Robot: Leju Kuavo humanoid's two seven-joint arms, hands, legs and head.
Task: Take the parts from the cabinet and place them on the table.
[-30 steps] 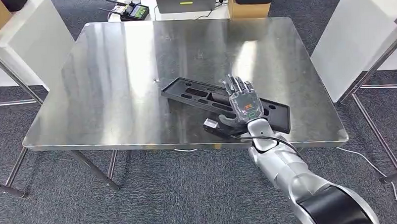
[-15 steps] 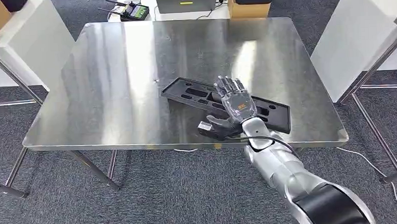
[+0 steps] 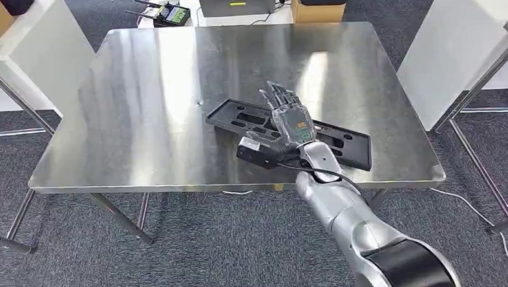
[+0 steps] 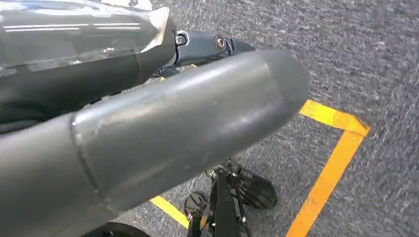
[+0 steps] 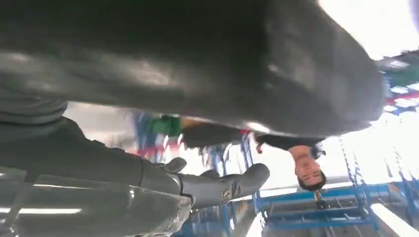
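Right robot hand [image 3: 291, 126] over the counter [image 3: 146, 109], palm down, fingers spread and pointing toward twelve o'clock, thumb jutting out toward nine o'clock — nothing gripped, hand open. Silver forearm rising from five o'clock, a black cable looped at the wrist. Hovering over or resting on the middle of the black part [image 3: 342, 143]; contact impossible to judge from the head view.

Black part: long, flat, tray-like plastic piece with slotted cut-outs, lying flat near the counter's front edge, running diagonally from ten o'clock to four o'clock, its middle hidden under the hand.

Beyond the counter's far edge, at twelve o'clock: a remote controller [image 3: 171, 15], a grey box [image 3: 237, 0], a cardboard box [image 3: 317, 11]. White panels flanking the counter on both sides, grey carpet beneath.

Right wrist view, turned: dark thumb and a finger [image 5: 222, 185] extended, apart, and a person [image 5: 304, 163] in the bright background with blue racking behind. Left wrist view: left robot hand [image 4: 148, 123] close and blurred above grey carpet with yellow floor tape [image 4: 331, 163] — how far open, cannot tell.
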